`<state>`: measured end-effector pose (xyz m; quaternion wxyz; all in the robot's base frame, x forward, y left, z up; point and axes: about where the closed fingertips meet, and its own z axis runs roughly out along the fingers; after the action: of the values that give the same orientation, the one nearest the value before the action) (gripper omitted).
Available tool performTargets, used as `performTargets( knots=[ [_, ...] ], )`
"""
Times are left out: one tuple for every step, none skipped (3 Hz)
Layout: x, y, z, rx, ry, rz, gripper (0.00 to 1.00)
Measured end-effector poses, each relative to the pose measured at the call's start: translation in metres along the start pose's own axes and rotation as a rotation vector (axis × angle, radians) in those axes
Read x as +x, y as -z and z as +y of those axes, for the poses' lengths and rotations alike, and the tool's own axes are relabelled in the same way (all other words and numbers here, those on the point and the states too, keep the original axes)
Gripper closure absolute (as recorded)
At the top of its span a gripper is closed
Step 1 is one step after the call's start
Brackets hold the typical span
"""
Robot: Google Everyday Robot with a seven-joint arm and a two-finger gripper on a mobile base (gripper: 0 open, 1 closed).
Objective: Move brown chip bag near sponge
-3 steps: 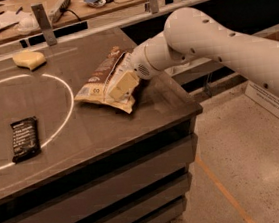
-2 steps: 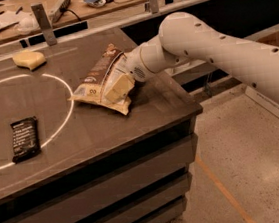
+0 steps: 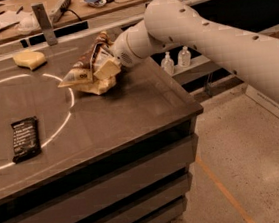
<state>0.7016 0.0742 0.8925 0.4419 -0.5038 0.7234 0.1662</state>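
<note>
Here, end effector (image 3: 104, 67) clasping brown chip bag (image 3: 81, 74)

Bag (image 3: 81, 76): crinkled film, brown and tan, slight sheen.
Sponge (image 3: 29, 59): pale yellow foam, matt.
Wrapper (image 3: 25, 138): black film, flat, faintly glossy.
Counter (image 3: 125, 115): dark, smooth top with a dull sheen.
Arm (image 3: 210, 30): white, smooth plastic-looking shell, satin.
Gripper (image 3: 104, 67): at the Bag over the Counter's far side, yellowish matt jaws clamped on the film.
</note>
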Motion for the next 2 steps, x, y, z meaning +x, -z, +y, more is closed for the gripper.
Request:
performTargets(
  knots=[
    [-0.055, 0.0, -0.041, 0.086, 0.078, -0.05, 1.0],
    [-0.083, -0.015, -0.077, 0.117, 0.117, -0.046, 1.0]
  ],
)
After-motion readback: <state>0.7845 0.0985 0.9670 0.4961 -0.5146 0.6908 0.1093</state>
